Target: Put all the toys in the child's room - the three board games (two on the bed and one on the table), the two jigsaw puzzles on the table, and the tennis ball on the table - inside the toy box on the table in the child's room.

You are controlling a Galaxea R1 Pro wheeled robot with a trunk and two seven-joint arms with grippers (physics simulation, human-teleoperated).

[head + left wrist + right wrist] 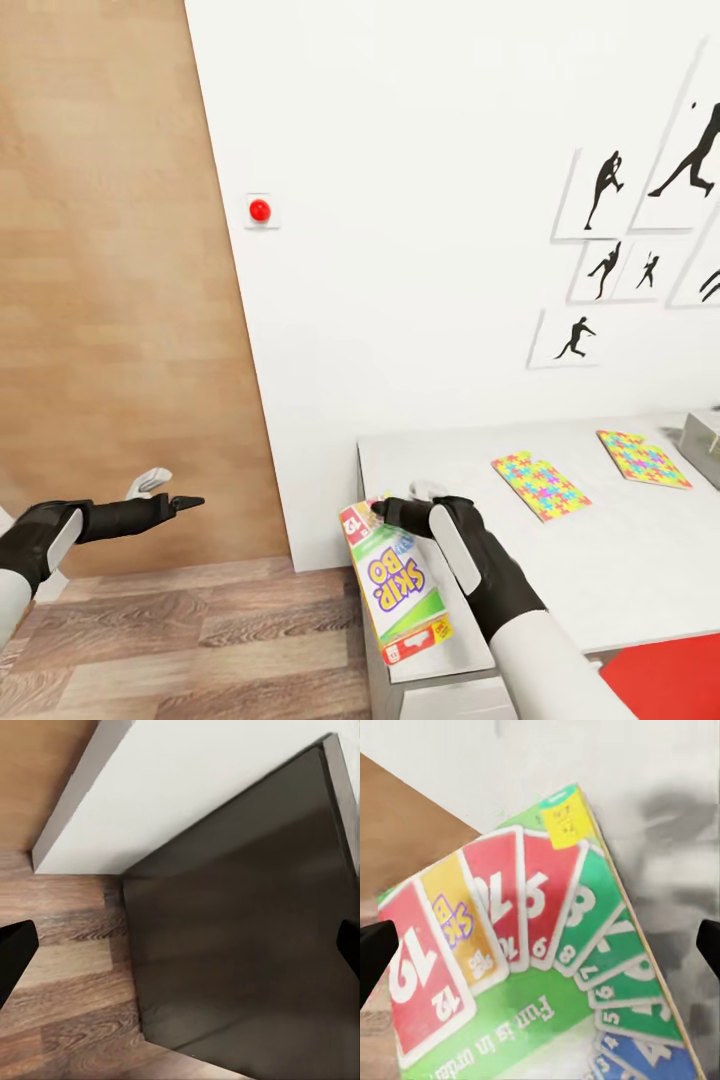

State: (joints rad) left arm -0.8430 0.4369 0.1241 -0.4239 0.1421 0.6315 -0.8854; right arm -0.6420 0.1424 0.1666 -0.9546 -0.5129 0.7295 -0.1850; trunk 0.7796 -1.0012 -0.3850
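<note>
The "SKIP BO" board game [395, 582] lies flat at the left front edge of the table [620, 560], its corner reaching past the edge. My right gripper [405, 500] hovers just above its far end, open. In the right wrist view the board game [532, 967] lies beyond the fingertips [375, 954], which stand wide apart and clear of it. Two jigsaw puzzles [540, 485] [643, 458] lie flat further along the table. A corner of the grey toy box [705, 435] shows at the right edge. My left gripper [175, 488] is open, out over the wooden floor.
A white wall with black silhouette pictures [620, 250] and a red button [259, 210] rises behind the table. A wood-panelled wall [110, 300] stands at left. A red surface [670, 680] shows at bottom right. The left wrist view looks at a dark panel [240, 922] and wood floor [67, 997].
</note>
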